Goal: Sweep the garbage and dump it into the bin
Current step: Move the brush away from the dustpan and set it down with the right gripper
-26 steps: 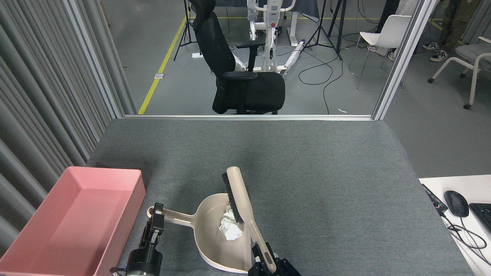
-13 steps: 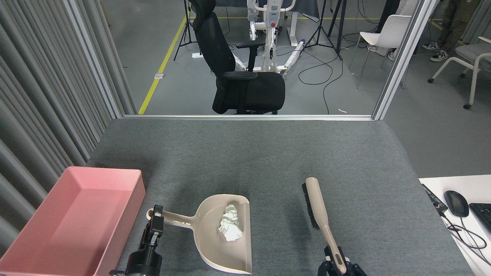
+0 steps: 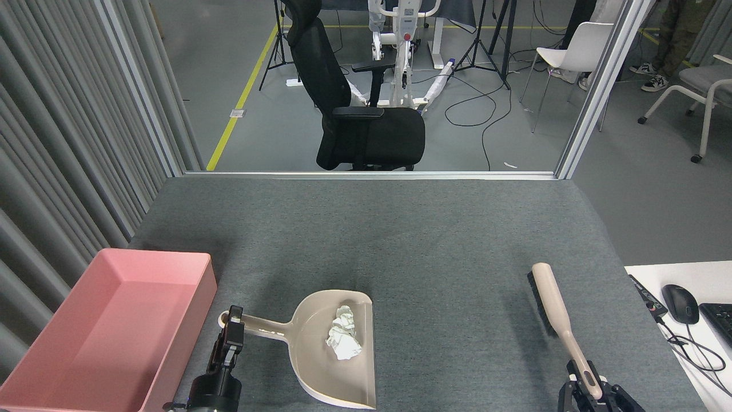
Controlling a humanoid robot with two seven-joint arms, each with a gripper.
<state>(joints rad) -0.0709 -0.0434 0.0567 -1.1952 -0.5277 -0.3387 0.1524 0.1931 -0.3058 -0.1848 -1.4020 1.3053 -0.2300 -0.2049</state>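
Brush [image 3: 553, 306], clamped in right claw [image 3: 589, 389], has swung well right of dustpan [image 3: 337, 366]; paper [image 3: 343, 341] inside, sweep done. Left claw [image 3: 231, 329] pinches pan handle; dump into pink bin [image 3: 34, 366] next.

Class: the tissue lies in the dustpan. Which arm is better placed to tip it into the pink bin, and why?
Left. The left gripper holds the dustpan handle beside the bin; the right gripper holds the brush far off. The garbage is aboard.

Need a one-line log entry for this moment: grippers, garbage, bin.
left gripper: shut on dustpan handle | right gripper: shut on brush, clear of dustpan | garbage: in dustpan | bin: no garbage inside yet
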